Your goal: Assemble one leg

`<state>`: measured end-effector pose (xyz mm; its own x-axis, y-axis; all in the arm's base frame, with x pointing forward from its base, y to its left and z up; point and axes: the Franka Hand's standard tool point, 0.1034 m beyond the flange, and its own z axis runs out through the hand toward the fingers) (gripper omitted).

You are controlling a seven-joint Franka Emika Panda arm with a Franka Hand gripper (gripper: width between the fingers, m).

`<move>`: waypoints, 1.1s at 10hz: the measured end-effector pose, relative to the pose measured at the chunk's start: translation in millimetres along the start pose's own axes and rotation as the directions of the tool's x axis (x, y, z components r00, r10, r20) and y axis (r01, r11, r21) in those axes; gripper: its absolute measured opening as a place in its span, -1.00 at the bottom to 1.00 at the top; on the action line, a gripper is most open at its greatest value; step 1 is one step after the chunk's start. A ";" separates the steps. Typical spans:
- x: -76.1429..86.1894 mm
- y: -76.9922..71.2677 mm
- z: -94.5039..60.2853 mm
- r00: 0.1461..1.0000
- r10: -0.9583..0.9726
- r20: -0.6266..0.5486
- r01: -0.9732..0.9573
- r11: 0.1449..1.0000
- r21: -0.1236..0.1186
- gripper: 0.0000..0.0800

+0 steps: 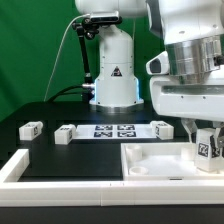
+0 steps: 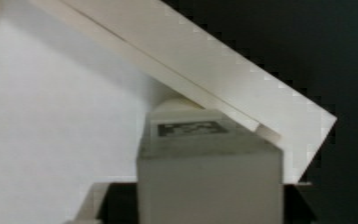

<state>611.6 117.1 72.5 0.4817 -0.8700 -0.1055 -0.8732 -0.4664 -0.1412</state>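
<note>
White plastic sits between the jaws: we see the gripper clamped on the leg, one finger on each side of the small block. In the exterior view the leg stands upright, its black-and-white tag facing the camera. The wrist view looks along the leg, whose tagged end lies right up against the raised rim of the white tray-shaped piece. We cannot tell from either view whether the two actually touch.

In the exterior view the held leg stands in the right part of the tray-shaped piece, which lies flat at the front of the black table.

Behind the tray, the marker board lies flat on the table in front of the arm's base. The leftmost block and a second block, both tagged, lie to the exterior view's left of the board. A third block lies just beside the board's right end.
</note>
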 end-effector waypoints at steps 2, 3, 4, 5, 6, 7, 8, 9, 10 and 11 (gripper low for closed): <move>-1.1 -0.6 0.9 0.981 0.193 -0.002 -0.193 0.981 0.013 -0.24; -1.9 -0.6 1.3 0.966 0.258 0.010 -0.258 0.966 0.016 -0.24; -2.6 -0.8 1.5 0.950 0.310 0.020 -0.311 0.950 0.018 -0.24; -4.3 -1.4 1.8 0.933 0.360 0.028 -0.360 0.933 0.018 -0.24; -4.8 -1.6 1.8 0.934 0.356 0.028 -0.356 0.934 0.018 -0.04; -4.8 -1.6 1.8 0.944 0.328 0.027 -0.329 0.944 0.018 0.41; -4.3 -1.6 1.8 0.959 0.282 0.026 -0.283 0.959 0.020 0.41; -1.9 -2.0 1.5 0.970 0.240 0.026 -0.241 0.970 0.021 0.58; -0.4 -1.4 1.4 0.991 0.135 0.023 -0.136 0.991 0.021 0.61; 0.1 -1.5 1.2 1.000 0.018 0.021 -0.019 1.000 0.022 0.61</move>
<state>613.1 118.0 71.5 0.4672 -0.8747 -0.1289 -0.8802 -0.4463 -0.1613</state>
